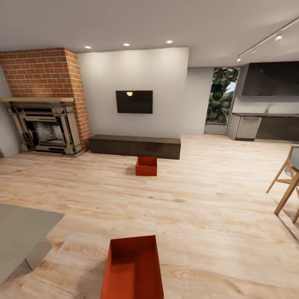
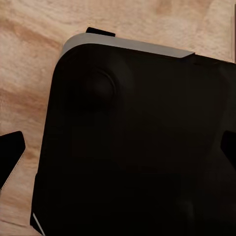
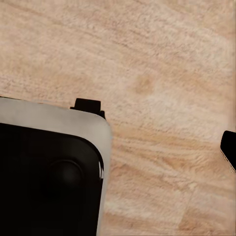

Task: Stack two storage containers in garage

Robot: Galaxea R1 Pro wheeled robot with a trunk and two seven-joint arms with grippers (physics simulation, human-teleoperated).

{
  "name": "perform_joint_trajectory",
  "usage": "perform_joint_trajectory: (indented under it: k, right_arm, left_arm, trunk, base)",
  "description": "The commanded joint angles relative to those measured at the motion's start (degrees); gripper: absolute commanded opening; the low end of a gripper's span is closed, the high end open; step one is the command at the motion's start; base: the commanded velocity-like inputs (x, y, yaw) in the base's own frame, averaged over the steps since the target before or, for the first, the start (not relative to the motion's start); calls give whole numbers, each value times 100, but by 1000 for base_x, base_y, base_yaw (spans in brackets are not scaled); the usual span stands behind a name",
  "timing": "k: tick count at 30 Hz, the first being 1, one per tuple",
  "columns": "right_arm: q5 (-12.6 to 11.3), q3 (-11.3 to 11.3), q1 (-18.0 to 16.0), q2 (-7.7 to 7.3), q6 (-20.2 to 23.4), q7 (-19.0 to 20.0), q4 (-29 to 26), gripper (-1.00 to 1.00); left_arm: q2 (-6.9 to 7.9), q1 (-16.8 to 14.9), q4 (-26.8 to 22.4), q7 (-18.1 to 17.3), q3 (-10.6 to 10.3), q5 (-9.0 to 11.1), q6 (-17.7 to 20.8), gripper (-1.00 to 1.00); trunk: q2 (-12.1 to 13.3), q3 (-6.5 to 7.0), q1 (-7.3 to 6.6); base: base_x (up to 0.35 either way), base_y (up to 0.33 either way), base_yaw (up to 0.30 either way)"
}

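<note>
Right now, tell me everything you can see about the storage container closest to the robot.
The nearest storage container is an orange-red rectangular bin with an open top, thin flat walls and a darker inside that looks empty. It sits upright on the light wood plank floor, long side running away from the camera, its near end cut off by the bottom edge of the head view. Nothing touches it except the floor. A low grey table stands to its left, apart from it.
</note>
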Motion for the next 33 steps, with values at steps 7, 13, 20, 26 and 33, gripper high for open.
perform_joint_trajectory:
  k: [7, 13, 20, 26, 33]
  right_arm:
    - [-48, 48, -7, 2, -29, 6, 19, 100]
    - [-48, 48, -7, 2, -34, -26, 19, 100]
    - [-53, 48, -7, -3, -38, -37, 19, 100]
    - [-50, 48, -7, 1, -37, -38, 19, 100]
    - [-49, 48, -6, 2, -37, -43, 19, 100]
  left_arm:
    - [-3, -2, 0, 2, 39, -3, -13, 100]
    - [-6, -2, 0, 2, 38, -16, -13, 100]
    - [-8, -2, 0, 2, 38, -11, -13, 100]
    - [-11, -2, 0, 2, 47, -12, -34, 100]
    - [-9, -2, -8, 16, 62, -8, -81, 100]
  trunk:
    - [-2, -5, 3]
    - [-2, -5, 3]
    - [-2, -5, 3]
    - [-2, -5, 3]
    - [-2, -5, 3]
  base:
    - [323, 86, 0]
    - [323, 123, 0]
    - [323, 113, 0]
    - [319, 83, 0]
    - [94, 15, 0]
